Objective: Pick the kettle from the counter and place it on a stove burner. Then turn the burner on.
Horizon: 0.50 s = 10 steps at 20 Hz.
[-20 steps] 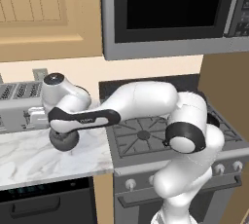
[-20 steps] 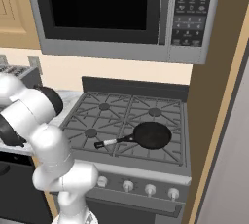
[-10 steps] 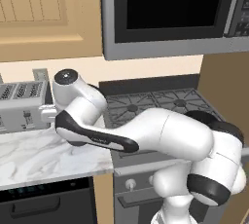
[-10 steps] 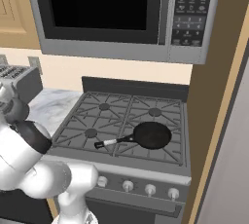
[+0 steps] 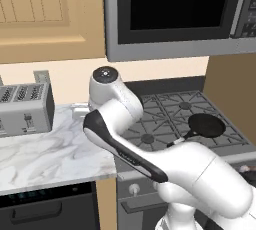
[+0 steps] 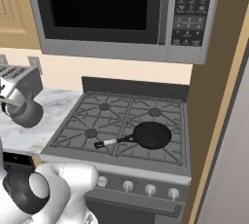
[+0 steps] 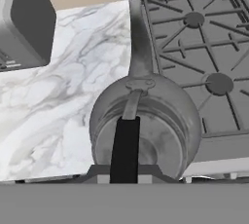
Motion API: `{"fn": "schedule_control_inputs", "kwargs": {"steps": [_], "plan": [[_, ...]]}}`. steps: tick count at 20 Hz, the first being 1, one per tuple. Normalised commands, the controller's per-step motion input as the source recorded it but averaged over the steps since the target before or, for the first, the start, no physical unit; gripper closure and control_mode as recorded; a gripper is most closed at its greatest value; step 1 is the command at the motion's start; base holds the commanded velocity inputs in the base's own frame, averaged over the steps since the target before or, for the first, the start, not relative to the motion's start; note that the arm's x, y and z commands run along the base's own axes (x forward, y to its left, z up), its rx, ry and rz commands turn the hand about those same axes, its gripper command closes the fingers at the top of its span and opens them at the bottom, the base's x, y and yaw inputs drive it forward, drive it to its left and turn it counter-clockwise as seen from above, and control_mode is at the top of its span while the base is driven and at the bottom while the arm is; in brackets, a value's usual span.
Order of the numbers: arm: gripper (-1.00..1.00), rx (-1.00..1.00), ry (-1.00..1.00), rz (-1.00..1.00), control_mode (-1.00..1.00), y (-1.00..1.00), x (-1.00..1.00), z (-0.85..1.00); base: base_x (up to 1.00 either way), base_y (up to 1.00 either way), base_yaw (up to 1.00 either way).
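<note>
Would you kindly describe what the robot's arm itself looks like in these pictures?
The arm is made of glossy white, rounded shells with dark grey to black bands at the joints. One joint ends in a round dark cap with a small pale mark. No cables are visible, but there is small lettering on one dark band.

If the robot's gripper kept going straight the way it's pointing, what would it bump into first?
The gripper is shut on the kettle by its handle, pointing down. Straight on, the kettle would probably meet the counter near the stove's edge, though depth is hard to judge.
</note>
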Motion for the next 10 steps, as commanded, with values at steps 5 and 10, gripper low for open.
{"fn": "schedule_control_inputs", "kwargs": {"steps": [5,10], "plan": [[1.00,0.00,0.00,-0.09,-1.00,-0.91,-0.17,0.39,0.00,0.00,0.00],[1.00,0.00,0.00,-0.09,-1.00,-0.86,-0.18,0.27,0.00,0.00,0.00]]}}
